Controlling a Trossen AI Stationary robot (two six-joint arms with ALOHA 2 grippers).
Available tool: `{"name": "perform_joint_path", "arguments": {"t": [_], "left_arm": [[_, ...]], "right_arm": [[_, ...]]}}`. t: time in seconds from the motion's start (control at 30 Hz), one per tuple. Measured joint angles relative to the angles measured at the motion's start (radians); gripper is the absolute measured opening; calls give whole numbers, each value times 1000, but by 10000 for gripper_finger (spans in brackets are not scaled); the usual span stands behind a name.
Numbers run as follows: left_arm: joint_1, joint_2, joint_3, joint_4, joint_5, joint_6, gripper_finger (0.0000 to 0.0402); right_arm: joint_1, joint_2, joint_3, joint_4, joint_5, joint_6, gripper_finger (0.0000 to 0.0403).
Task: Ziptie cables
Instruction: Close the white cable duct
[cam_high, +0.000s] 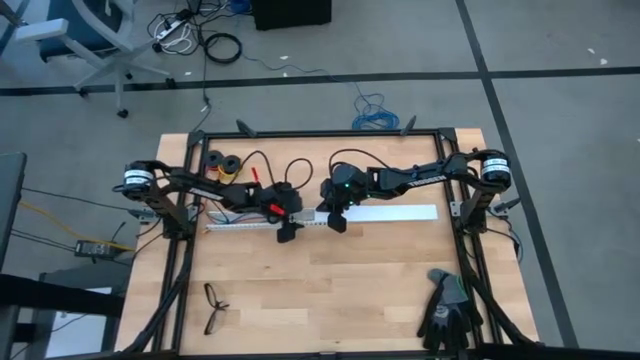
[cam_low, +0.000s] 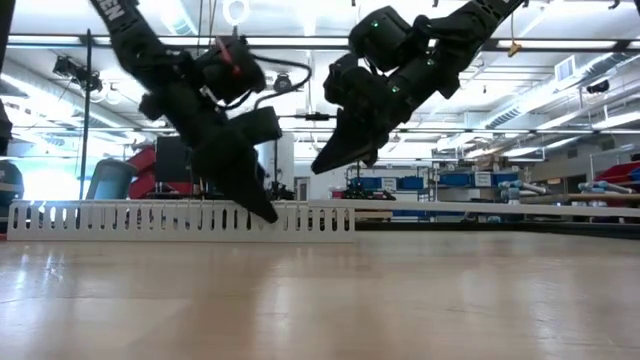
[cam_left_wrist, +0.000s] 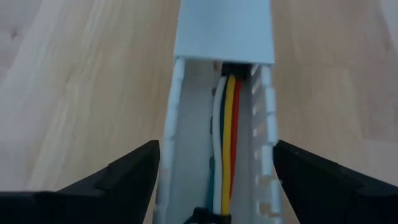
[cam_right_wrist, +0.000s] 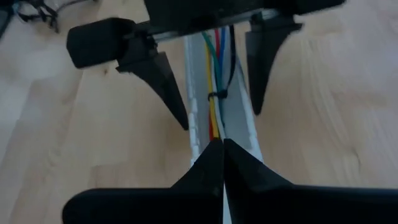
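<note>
A long white slotted channel (cam_high: 400, 213) lies across the table's middle, its right part under a smooth cover (cam_left_wrist: 224, 31). The cables (cam_left_wrist: 227, 137), white, yellow, red and green, run along inside its open part. A thin black ziptie (cam_right_wrist: 216, 95) circles them. My left gripper (cam_left_wrist: 217, 149) is open and slants down, one finger on each side of the channel close to each wall; it also shows in the high view (cam_high: 287, 232). My right gripper (cam_right_wrist: 222, 142) is shut, with nothing between its fingers. It hangs above the channel (cam_low: 120, 220), just right of the left one.
Black eyeglasses (cam_high: 214, 307) lie near the front left and black gloves (cam_high: 447, 305) at the front right. Tape rolls (cam_high: 224, 163) sit at the back left. A black frame (cam_high: 330, 132) borders the table. Bare wood lies in front of the channel.
</note>
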Motion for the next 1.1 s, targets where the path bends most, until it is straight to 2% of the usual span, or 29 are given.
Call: {"name": "perform_joint_path", "arguments": {"t": [0.2, 0.4, 0.73, 0.83, 0.97, 1.1], "left_arm": [[-6, 0, -92, 188, -15, -51, 321], [-6, 4, -106, 196, -30, -44, 312], [-6, 5, -106, 198, -30, -25, 239], [-6, 5, -106, 203, -30, -25, 234], [-6, 5, -106, 206, -29, -27, 237], [-6, 6, -106, 208, -28, -27, 237]], "right_arm": [[0, -1, 0, -31, 12, 0, 0], [0, 0, 0, -31, 12, 12, 0], [15, 4, 0, -108, 40, 67, 0], [19, 20, -2, -142, 45, 84, 0], [26, 39, 0, -107, 71, 81, 0], [24, 75, 1, -60, 45, 82, 0]]}}
